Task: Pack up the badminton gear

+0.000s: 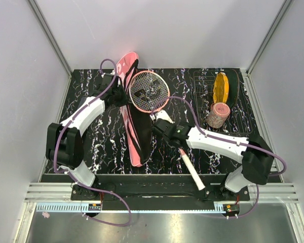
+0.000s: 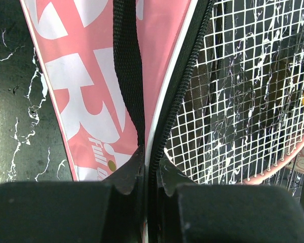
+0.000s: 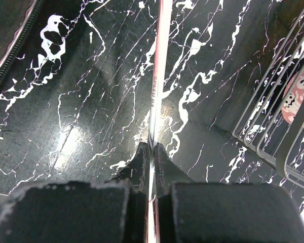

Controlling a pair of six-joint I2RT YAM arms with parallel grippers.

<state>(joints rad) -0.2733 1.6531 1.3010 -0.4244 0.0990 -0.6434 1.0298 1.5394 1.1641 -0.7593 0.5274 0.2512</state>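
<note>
The long pink cover [image 1: 127,68] lies lengthwise left of centre, its black side [image 1: 142,131] spread open. My left gripper [image 1: 122,96] is shut on the cover's zipper edge [image 2: 180,91], beside its black strap [image 2: 127,66] and pink lettered face [image 2: 81,76]. One pink-framed racket has its head [image 1: 149,91] at the cover's opening, strings [image 2: 243,101] right of the zipper. My right gripper [image 1: 159,122] is shut on the racket's thin shaft [image 3: 159,61]; the white handle [image 1: 192,173] points to the near edge. The second racket, shuttlecocks and black tube are not visible.
A wire rack [image 1: 243,114] stands at the back right and holds a yellow oval disc [image 1: 221,87] and a pinkish cup [image 1: 218,115]. The rack [image 3: 263,116] and cup [image 3: 299,101] lie right of my right gripper [image 3: 152,152]. White walls enclose the black marbled table [image 1: 91,147].
</note>
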